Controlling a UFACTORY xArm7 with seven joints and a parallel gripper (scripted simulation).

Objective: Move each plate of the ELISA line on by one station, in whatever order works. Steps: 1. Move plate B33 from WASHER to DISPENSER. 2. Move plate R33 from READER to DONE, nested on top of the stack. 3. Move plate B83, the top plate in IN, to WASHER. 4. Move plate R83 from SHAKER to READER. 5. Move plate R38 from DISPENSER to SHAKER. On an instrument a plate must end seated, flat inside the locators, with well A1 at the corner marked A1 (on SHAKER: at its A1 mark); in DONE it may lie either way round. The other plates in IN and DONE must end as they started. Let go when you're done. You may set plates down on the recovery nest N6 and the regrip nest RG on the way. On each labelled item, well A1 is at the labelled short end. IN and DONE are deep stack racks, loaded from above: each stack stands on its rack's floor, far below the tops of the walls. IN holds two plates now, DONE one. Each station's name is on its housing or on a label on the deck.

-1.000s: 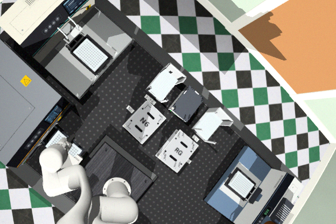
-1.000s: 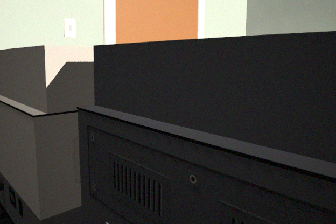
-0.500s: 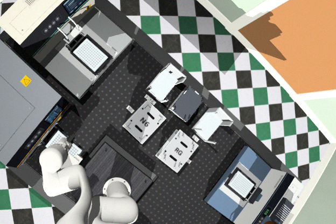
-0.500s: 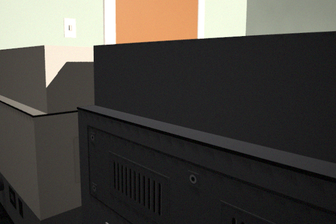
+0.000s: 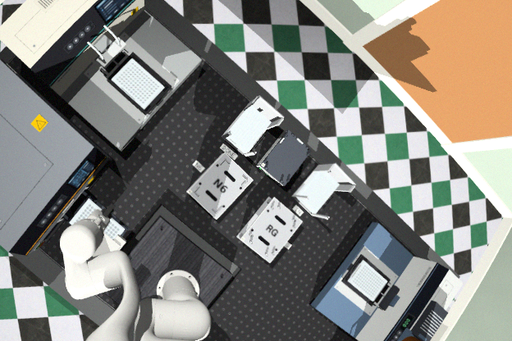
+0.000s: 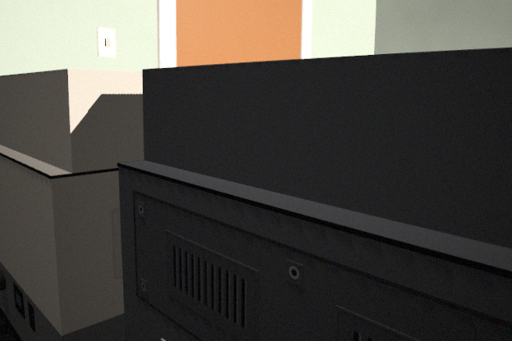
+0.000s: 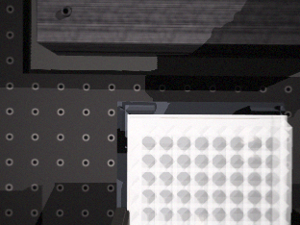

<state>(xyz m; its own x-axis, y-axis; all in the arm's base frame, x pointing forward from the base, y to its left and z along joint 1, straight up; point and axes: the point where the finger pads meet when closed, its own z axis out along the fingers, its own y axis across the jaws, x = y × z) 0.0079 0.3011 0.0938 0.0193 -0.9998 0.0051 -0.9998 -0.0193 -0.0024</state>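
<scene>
My gripper is at the front of the big grey instrument at the left edge of the deck. It is shut on a white well plate at that instrument's dark nest. The arm hides the fingers and part of the plate, and I cannot read the plate's label. In the wrist view the plate fills the lower right. Another white plate sits in the cream instrument at the top left. A third plate sits in the blue instrument at the bottom right. The dark square station mid-deck carries no plate.
Two white stack racks flank the dark station. Nests N6 and RG lie flat mid-deck with no plate on them. A raised dark plinth holds the arm's base. The exterior view shows only the backs of instrument housings.
</scene>
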